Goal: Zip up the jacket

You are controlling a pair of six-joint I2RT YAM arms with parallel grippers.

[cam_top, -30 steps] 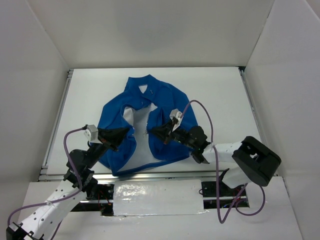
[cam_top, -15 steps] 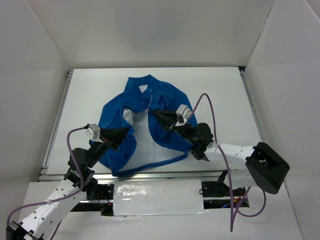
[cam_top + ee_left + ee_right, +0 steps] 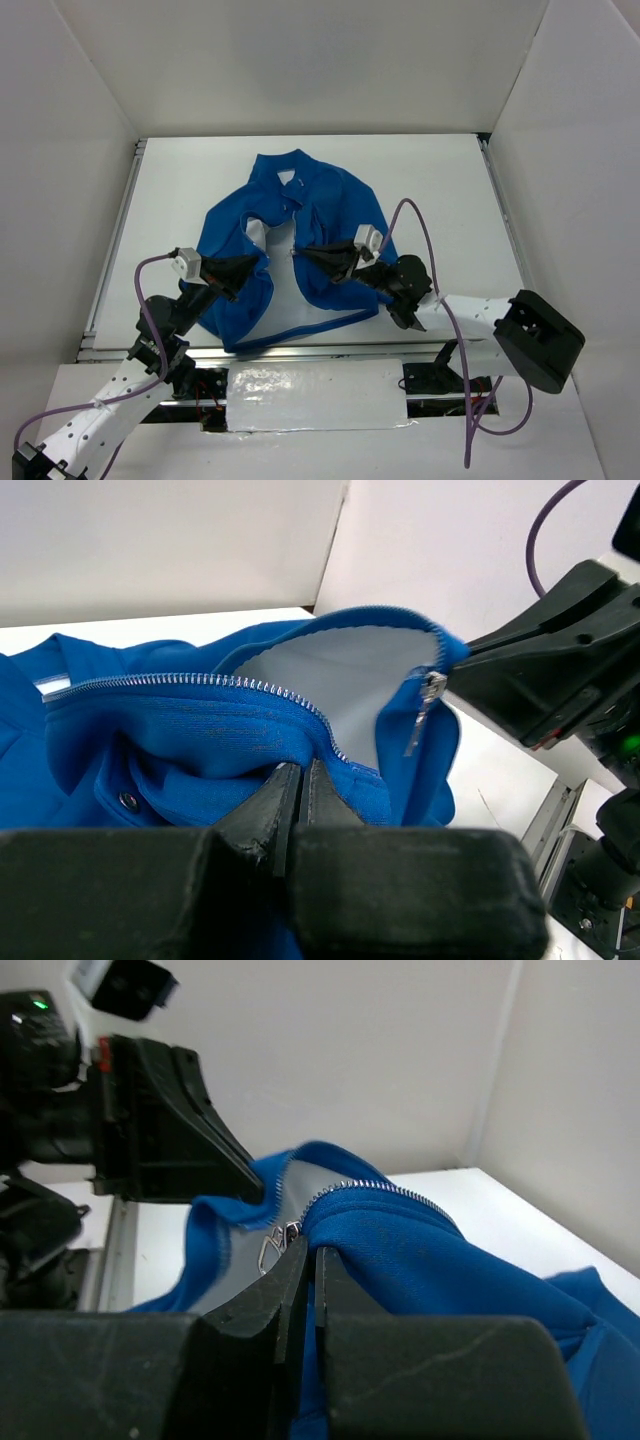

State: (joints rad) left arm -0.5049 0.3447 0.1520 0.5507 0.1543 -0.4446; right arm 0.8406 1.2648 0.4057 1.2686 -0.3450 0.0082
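While the jacket (image 3: 335, 200) lies unzipped, the left gripper (image 3: 262, 264) and right gripper (image 3: 304, 254) each clamp one front edge; white table (image 3: 440, 180) shows all around.

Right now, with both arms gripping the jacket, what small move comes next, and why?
Probably ease the right fingers toward the left fingers. Each pair pinches one front edge of the jacket, the zipper pull dangles by the right pair, and the teeth are apart.
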